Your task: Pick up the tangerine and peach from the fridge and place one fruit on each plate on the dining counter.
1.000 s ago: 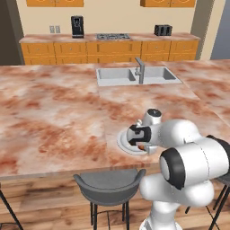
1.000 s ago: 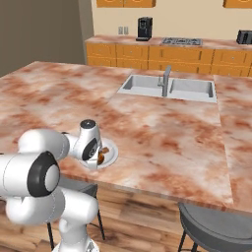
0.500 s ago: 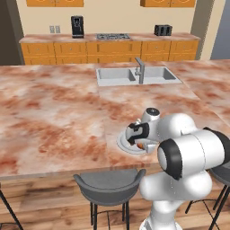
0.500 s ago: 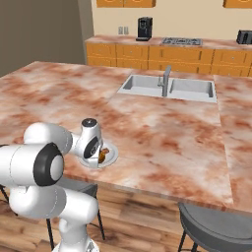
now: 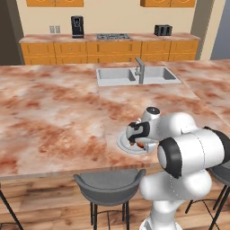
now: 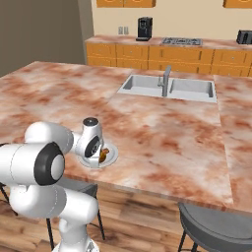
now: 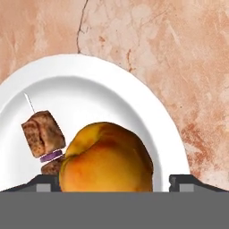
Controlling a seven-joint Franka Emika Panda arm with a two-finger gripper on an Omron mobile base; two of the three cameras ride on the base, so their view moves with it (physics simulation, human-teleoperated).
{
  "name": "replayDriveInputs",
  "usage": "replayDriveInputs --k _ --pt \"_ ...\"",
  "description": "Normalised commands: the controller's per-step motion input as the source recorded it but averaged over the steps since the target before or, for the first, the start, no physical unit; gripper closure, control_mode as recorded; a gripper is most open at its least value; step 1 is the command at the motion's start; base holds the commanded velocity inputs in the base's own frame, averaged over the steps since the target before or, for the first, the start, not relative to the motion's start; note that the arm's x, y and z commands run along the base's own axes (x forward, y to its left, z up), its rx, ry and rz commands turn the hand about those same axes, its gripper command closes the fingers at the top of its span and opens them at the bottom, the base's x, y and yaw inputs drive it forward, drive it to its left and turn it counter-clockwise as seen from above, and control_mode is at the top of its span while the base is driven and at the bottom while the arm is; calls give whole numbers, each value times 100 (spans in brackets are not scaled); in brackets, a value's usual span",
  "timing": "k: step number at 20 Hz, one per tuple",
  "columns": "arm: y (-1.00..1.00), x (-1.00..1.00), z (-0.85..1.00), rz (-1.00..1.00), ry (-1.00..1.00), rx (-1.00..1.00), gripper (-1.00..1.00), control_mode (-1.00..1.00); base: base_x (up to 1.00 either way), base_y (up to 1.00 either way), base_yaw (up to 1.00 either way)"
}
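The claw (image 7: 114,181) stands wide: at the bottom of the hand view its two dark fingertips (image 7: 183,181) sit far apart, each clear of the peach (image 7: 106,157) between them, so nothing is gripped. The peach rests on a white plate (image 7: 112,89), low in the frame, touching a small skewer of browned meat chunks (image 7: 43,134) at the left. In the left base view the plate (image 5: 123,143) lies near the front edge of the dining counter (image 5: 54,121), centre-right, with the claw (image 5: 137,134) low over it. Half a second ago the hand sat in the same spot; the fingers have since spread off the fruit.
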Motion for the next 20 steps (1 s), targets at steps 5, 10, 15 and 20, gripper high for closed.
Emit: replayDriveInputs --k 5,10,15,20 --pt "-1 0 8 5 0 2 -100 -100 0 0 0" --pt "0 -18 27 15 0 4 -100 -100 0 0 0" --pt "0 -47 27 40 2 0 -100 -100 0 0 0" --pt "3 -47 31 54 0 -6 -100 -100 0 0 0"
